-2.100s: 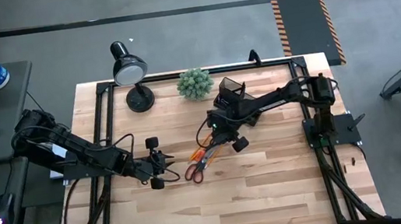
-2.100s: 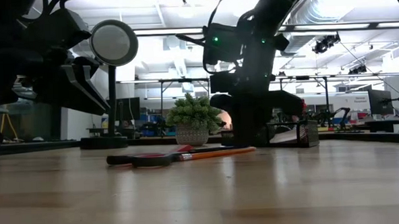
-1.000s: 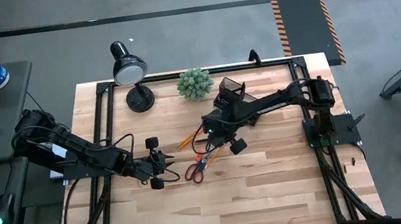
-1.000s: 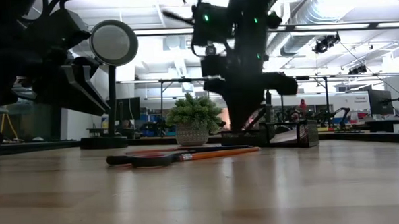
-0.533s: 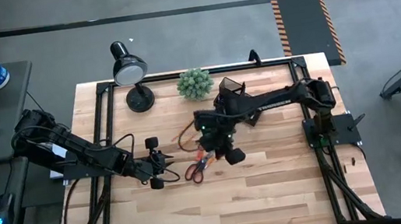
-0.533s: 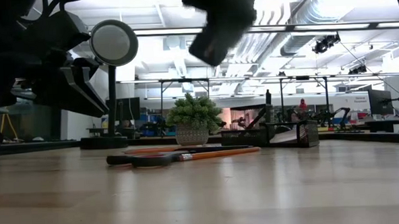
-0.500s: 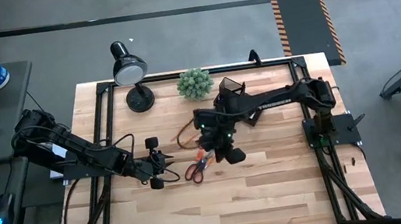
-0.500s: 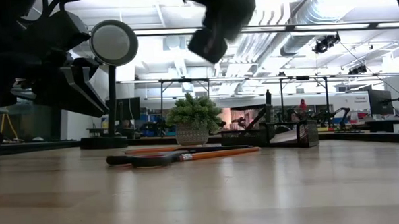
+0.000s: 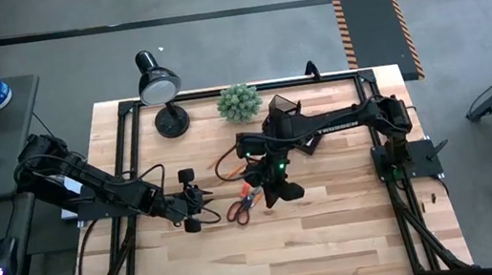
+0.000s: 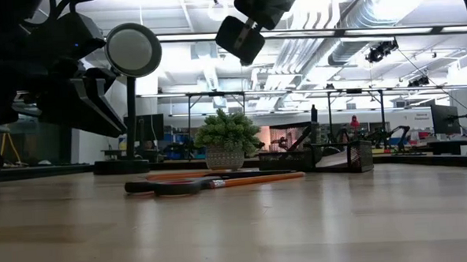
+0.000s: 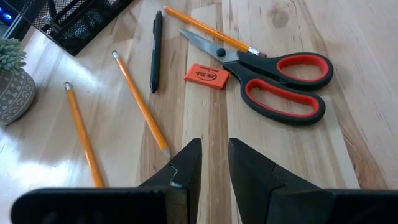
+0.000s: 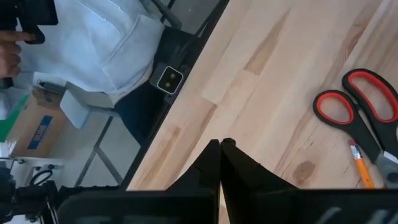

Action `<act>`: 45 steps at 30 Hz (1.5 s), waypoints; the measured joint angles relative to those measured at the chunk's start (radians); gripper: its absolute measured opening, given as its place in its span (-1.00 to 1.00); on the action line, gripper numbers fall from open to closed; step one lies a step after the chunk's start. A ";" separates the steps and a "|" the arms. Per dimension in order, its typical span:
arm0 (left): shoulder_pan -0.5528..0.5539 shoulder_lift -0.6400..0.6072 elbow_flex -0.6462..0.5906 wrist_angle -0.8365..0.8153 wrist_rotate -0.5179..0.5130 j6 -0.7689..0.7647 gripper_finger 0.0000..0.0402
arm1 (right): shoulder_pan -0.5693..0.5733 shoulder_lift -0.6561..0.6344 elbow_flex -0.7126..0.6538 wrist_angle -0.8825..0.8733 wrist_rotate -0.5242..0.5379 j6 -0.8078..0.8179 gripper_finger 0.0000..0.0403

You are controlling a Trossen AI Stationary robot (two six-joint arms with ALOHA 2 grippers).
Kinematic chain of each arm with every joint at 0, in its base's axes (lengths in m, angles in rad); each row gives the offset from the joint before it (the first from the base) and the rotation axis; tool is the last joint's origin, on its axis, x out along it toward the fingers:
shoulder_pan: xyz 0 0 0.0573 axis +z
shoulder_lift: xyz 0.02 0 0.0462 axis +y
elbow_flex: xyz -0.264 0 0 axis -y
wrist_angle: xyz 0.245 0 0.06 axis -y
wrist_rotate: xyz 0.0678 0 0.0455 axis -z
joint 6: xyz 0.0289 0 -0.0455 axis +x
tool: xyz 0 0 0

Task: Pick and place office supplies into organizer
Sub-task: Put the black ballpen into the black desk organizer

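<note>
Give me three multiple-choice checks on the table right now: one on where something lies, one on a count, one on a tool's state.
1. Where is the eraser?
A. beside the scissors' blades
B. in the organizer
C. under the lamp

2. How many pencils show in the left wrist view?
A. one
B. three
C. five

3. What state is the right tool in?
A. shut on a pencil
B. wide open
C. shut, empty

Answers:
1 A: it lies on the wood next to the blades.
2 B: three orange pencils lie there.
3 C: its fingers meet with nothing between them.
</note>
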 joint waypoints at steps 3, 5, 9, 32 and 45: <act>0.000 0.000 0.000 0.000 0.000 0.000 -0.67 | 0.004 0.000 0.000 0.001 -0.008 0.000 -1.00; 0.000 0.000 0.000 0.000 0.000 0.000 -0.67 | 0.010 0.000 0.000 0.001 -0.015 0.000 -1.00; 0.000 0.000 0.000 0.000 0.000 0.000 -0.67 | 0.024 0.000 0.000 0.013 -0.015 0.001 -1.00; 0.000 0.000 0.000 0.001 0.000 0.000 -0.67 | 0.136 -0.001 0.000 -0.014 0.427 0.051 -1.00; 0.000 0.000 0.000 0.088 -0.001 0.044 -0.67 | 0.206 -0.002 -0.027 -0.117 0.756 0.091 -1.00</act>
